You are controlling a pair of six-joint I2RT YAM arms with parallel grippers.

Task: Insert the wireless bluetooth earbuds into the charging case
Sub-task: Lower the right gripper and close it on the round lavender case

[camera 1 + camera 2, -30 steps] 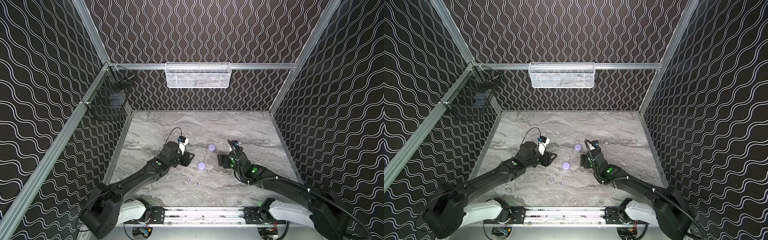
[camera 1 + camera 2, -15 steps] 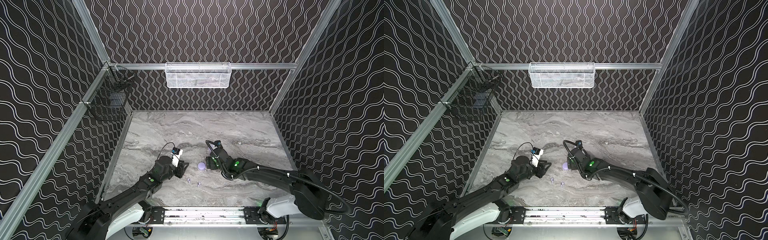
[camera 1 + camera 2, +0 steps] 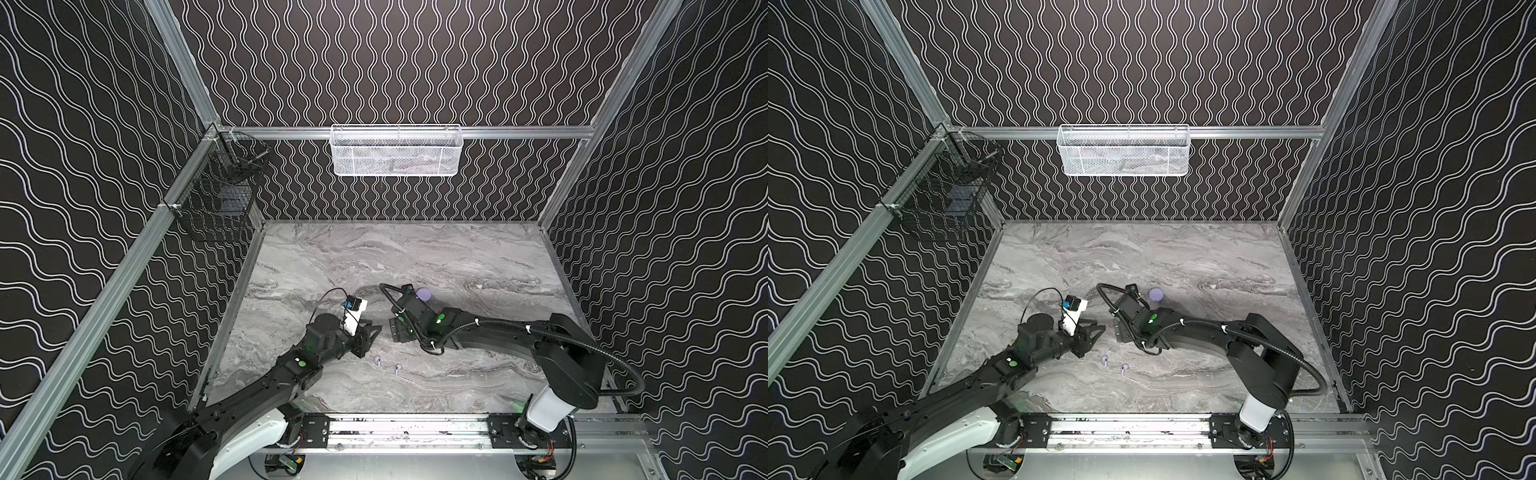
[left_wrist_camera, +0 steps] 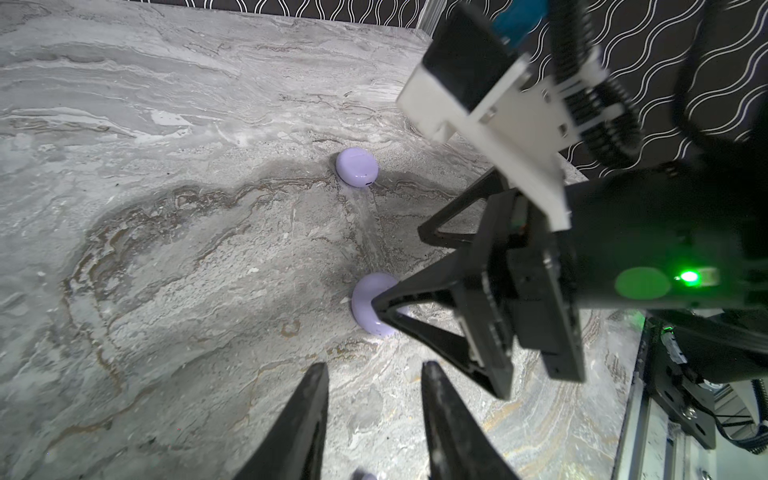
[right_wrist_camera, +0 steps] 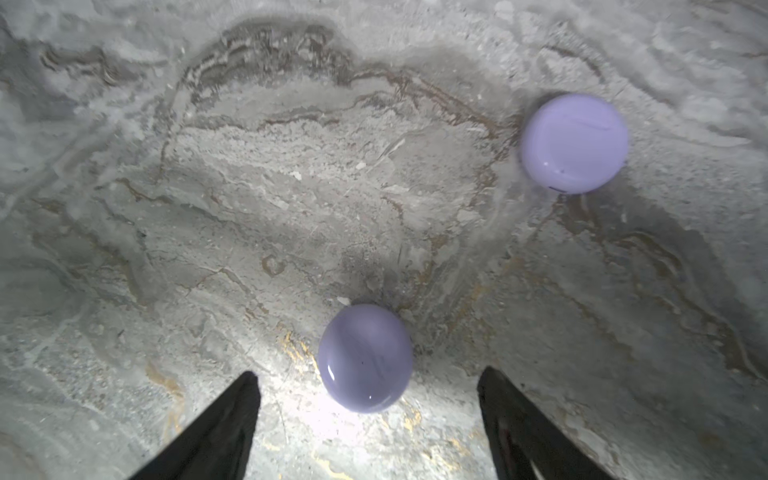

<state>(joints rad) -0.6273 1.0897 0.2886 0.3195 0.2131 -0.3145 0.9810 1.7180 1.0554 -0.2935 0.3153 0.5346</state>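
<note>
**Purple charging case [image 5: 365,357] under our right gripper [image 5: 368,372]**

Our right gripper hangs over the shut charging case with fingers wide apart. We think that is so it can hold it steady. Our left gripper [image 4: 374,370] is narrow and holds nothing. It hovers near two earbuds [image 3: 378,360] on the table [image 3: 374,257], likely to pick one up.

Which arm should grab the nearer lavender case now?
Right. The right gripper is open, and the nearer case lies centred between its fingertips on the table. The left gripper stands narrower, further from that case, beside the loose earbuds.
</note>
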